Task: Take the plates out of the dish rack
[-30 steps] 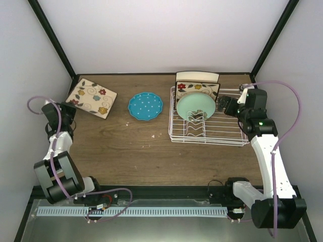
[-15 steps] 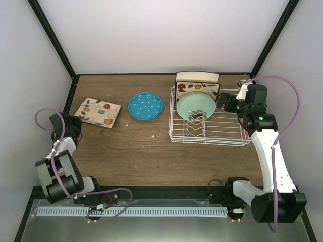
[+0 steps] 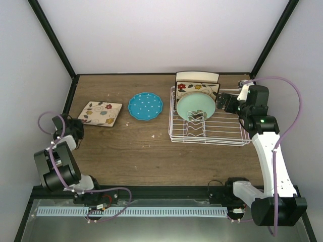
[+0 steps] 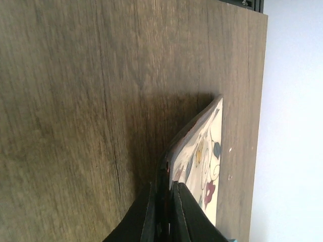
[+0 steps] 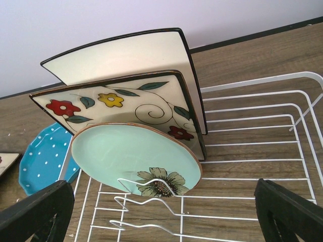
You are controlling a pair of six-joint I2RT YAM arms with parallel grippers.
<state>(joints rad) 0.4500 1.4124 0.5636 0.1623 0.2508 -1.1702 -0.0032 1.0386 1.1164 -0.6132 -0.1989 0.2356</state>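
The white wire dish rack (image 3: 209, 135) stands right of centre and holds three plates on edge: a mint green flowered plate (image 3: 196, 108) in front, a square cream floral plate (image 3: 198, 89) behind it, and a plain cream square plate (image 3: 197, 77) at the back. My right gripper (image 3: 222, 103) hangs wide open at the rack's right side, facing the mint plate (image 5: 133, 156); the fingers (image 5: 38, 212) flank it at a distance. My left gripper (image 3: 75, 126) is shut on the near edge of another square floral plate (image 3: 101, 113), which lies low and slightly tilted at far left (image 4: 202, 151). No pink plate shows.
A round blue dotted plate (image 3: 145, 106) lies flat on the wood table (image 3: 131, 146) between the left square plate and the rack; it also shows in the right wrist view (image 5: 43, 159). Walls close in the table at the back and on both sides.
My left arm has drawn back and lowered the square floral plate from a steep tilt until it lies almost flat on the table. My right gripper has barely moved.
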